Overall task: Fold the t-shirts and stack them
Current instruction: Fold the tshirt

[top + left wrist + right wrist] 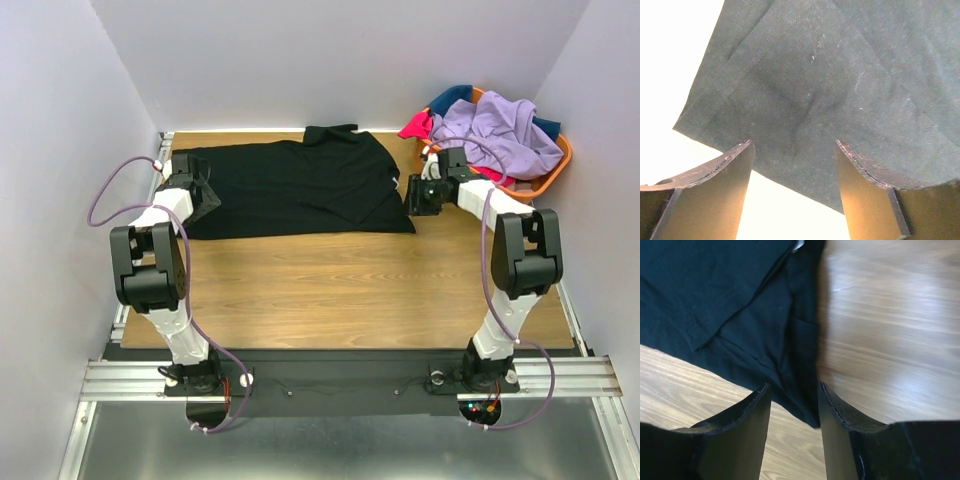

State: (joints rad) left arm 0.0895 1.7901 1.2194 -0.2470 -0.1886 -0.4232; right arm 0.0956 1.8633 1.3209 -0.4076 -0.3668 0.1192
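Note:
A black t-shirt [300, 185] lies spread flat across the back of the wooden table [350, 290]. My left gripper [205, 198] is at the shirt's left edge. In the left wrist view it [792, 150] is open, with the hem of the black cloth [815, 75] lying between and beyond the fingertips. My right gripper [415, 195] is at the shirt's right edge. In the right wrist view it [794, 390] is open, with a corner of the black cloth [715, 290] lying between the fingers on the wood.
An orange basket [560, 165] stands at the back right corner. It holds a lavender shirt [500, 130], a pink-red one [415, 125] and a teal one [450, 98]. White walls close in the table on three sides.

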